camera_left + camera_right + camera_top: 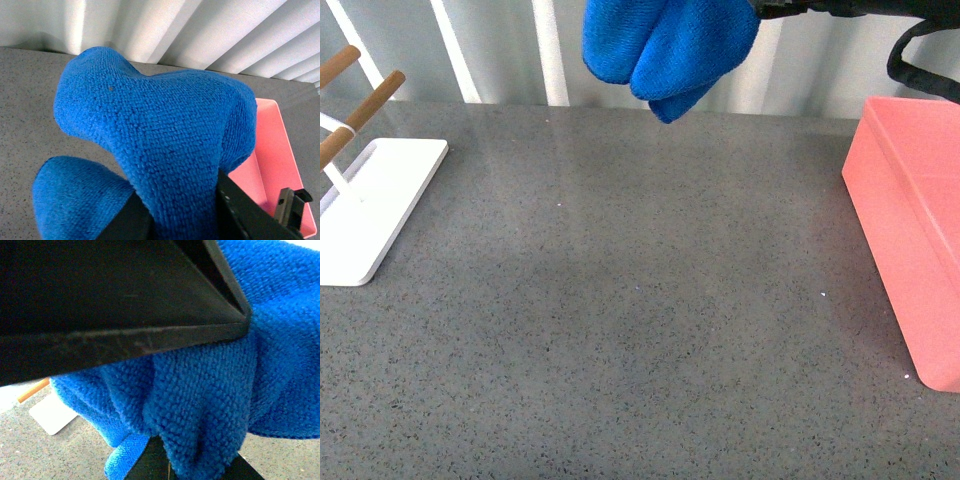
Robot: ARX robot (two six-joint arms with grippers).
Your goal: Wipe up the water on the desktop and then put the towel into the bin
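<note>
Two holds on the towel [665,45]: L gripper [184,220] clenched on it, R gripper [200,465] clamped on it too, fabric bulging betw. the fingers. Towel's up in the air over the far-centre desktop [620,300], bunched, folds hanging down, lowest tip pointing down & slightly right. Pink bin [910,230] at R edge, long axis running away from robot. Desktop dark grey, speckled, slight sheen. White stand [375,210] w/ wooden rods [365,105] far L; pale pleated wall [500,50] behind.
</note>
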